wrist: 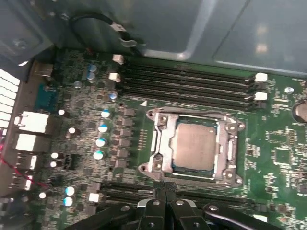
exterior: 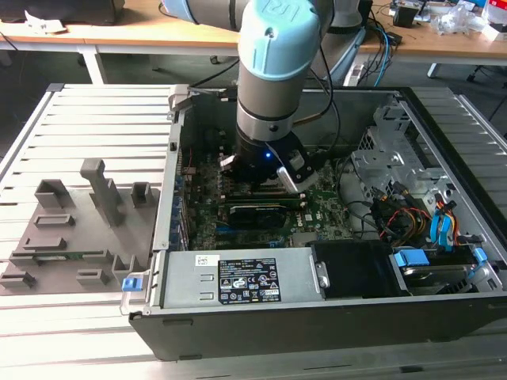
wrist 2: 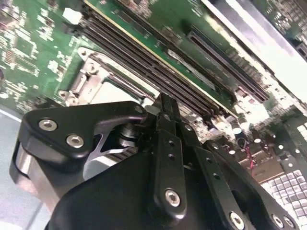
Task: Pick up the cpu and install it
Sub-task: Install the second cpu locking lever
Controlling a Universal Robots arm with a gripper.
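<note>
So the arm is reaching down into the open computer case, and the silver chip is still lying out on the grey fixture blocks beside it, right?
Not quite. The arm does reach into the open computer case, but the cpu is not on the grey fixture blocks. The first wrist view shows it sitting inside the socket frame on the green motherboard.

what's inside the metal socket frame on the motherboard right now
In the first wrist view the cpu, pale silver top up, lies flat inside the socket frame. Whatever is beneath the chip is covered by it. The gripper is at the frame's edge.
</note>
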